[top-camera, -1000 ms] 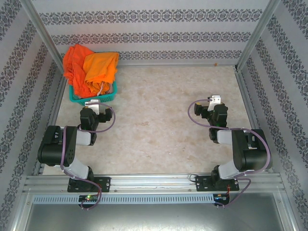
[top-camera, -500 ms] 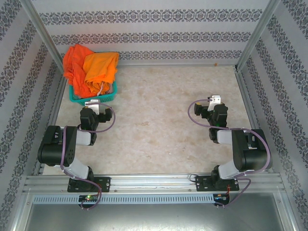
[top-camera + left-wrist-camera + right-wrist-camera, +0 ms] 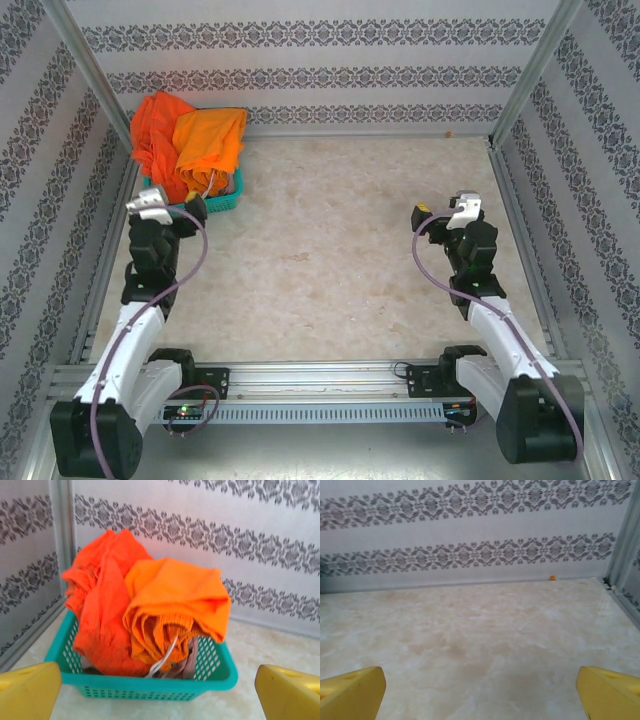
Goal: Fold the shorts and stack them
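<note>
Pink shorts (image 3: 187, 662) barely peek out under yellow-orange shorts (image 3: 175, 600) and red-orange shorts (image 3: 97, 610) in the teal basket (image 3: 220, 677). Left pincer (image 3: 172, 205) and right pincer (image 3: 445, 212) gape empty; both arms have since risen.

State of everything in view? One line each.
Yellow-orange shorts: unfolded, bunched on top in the basket.
Red-orange shorts: unfolded, bunched in the basket.
Pink shorts: mostly buried underneath.
Basket: upright, full.
Left gripper: open, empty, facing the basket.
Right gripper: open, empty, above the table.
</note>
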